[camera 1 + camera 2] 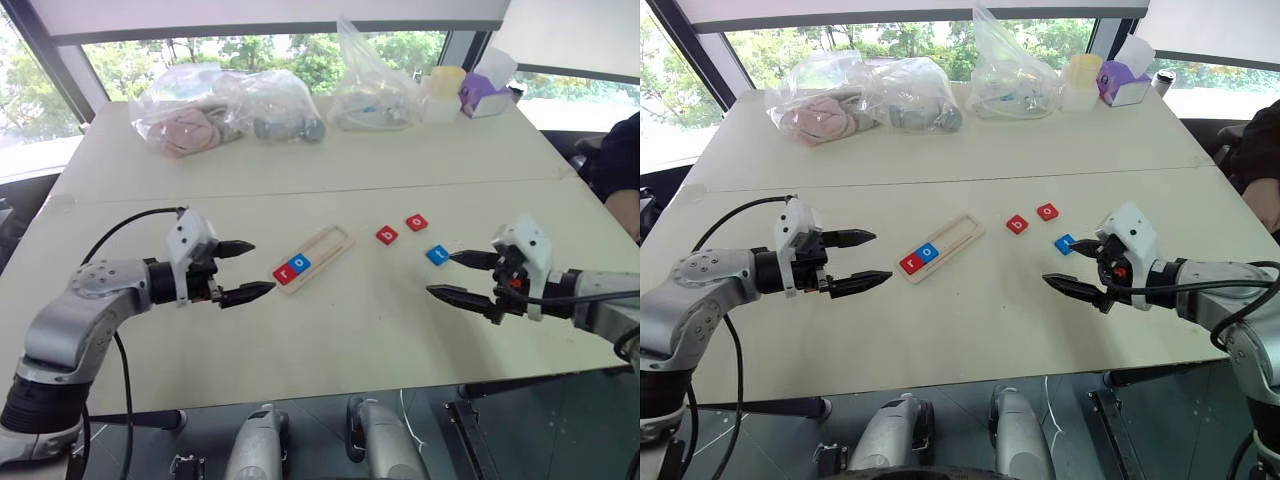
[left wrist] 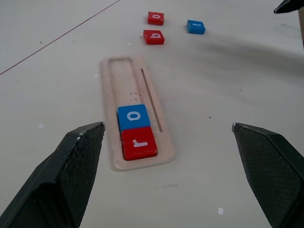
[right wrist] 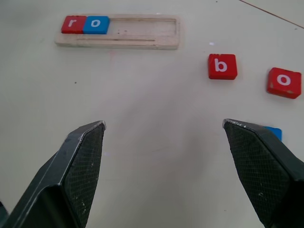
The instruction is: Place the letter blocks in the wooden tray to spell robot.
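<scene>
Currently my left claw (image 1: 247, 271) and right claw (image 1: 446, 274) are both hovering spread and empty, flanking the long pale-wood tray (image 1: 330, 247) on the cream bench (image 1: 330, 330). Its near end is holding the red "r" tile (image 2: 138, 143) and blue "o" tile (image 2: 132, 116); the red "b" tile (image 1: 387, 235), red "o" tile (image 1: 417, 222) and blue tile (image 1: 437, 254) are lying loose right of the tray.

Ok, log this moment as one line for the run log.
wooden tray: red r, blue o seated | table: red b, red o, blue t | left gripper open | right gripper open
</scene>
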Controlling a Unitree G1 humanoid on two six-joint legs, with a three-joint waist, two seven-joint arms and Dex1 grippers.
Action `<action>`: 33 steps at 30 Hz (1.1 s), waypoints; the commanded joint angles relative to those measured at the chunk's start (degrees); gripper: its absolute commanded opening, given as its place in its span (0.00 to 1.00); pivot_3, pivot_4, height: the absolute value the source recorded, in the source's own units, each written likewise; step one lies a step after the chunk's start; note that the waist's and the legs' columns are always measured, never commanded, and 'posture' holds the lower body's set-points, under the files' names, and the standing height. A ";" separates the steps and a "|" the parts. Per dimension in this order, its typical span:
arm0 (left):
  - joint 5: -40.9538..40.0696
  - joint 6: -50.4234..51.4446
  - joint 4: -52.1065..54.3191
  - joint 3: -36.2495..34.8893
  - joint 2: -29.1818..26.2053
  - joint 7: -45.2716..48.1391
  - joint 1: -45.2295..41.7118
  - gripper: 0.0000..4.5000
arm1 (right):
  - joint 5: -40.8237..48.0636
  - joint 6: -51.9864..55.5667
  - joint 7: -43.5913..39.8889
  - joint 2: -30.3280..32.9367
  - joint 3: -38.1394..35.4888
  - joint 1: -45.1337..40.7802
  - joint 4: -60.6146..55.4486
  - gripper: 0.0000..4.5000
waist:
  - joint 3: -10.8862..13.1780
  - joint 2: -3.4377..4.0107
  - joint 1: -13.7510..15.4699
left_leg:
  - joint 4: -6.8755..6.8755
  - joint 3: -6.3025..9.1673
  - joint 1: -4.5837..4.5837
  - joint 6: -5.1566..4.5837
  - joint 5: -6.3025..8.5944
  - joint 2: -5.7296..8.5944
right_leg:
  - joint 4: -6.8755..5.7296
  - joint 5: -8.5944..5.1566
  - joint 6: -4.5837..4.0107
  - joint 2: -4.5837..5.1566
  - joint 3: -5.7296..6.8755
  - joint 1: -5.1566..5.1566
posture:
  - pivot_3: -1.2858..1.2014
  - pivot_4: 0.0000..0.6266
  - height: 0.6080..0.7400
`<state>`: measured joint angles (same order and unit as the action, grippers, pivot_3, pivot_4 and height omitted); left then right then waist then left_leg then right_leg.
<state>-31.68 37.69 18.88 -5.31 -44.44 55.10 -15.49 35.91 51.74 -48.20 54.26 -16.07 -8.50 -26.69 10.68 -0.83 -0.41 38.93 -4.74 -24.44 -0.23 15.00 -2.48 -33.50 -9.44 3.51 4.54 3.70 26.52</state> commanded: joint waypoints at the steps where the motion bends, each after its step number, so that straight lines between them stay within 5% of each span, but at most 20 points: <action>1: -0.46 -1.21 0.97 -1.16 -0.32 0.00 -0.37 1.00 | -0.20 -1.44 -0.53 1.21 -0.44 -1.19 -0.03 0.91 | 0.00 0.00 0.03 | 0.00 0.00 0.00 0.00 0.00 0.00 | -0.01 0.00 0.00 0.00 0.00 0.00 | 0.52 0.24 1.00; 29: 0.71 -0.45 2.42 0.18 -0.56 -5.03 -0.73 1.00 | 2.55 1.57 6.60 -3.09 1.01 -1.70 -6.54 0.91 | -0.01 -0.01 1.20 | 0.17 0.01 0.06 0.00 -0.01 0.01 | -0.31 0.01 0.00 0.00 -0.01 -0.01 | 0.52 0.24 1.00; 33: 7.86 -2.31 3.00 7.38 4.80 -12.02 -2.52 1.00 | 2.76 1.60 8.87 -5.65 2.77 -2.17 -7.25 0.91 | -0.02 -0.01 1.31 | 0.23 0.04 0.09 -0.01 -0.01 0.07 | -0.40 0.00 0.00 0.03 -0.01 -0.06 | 0.52 0.24 1.00</action>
<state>-26.64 36.68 20.36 -1.08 -41.12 45.80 -16.91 38.36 53.69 -40.37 49.07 -13.34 -10.05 -32.14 10.67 -0.84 0.89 39.18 -4.71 -24.35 -0.24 14.99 -2.41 -33.91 -9.43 3.51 4.58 3.68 26.45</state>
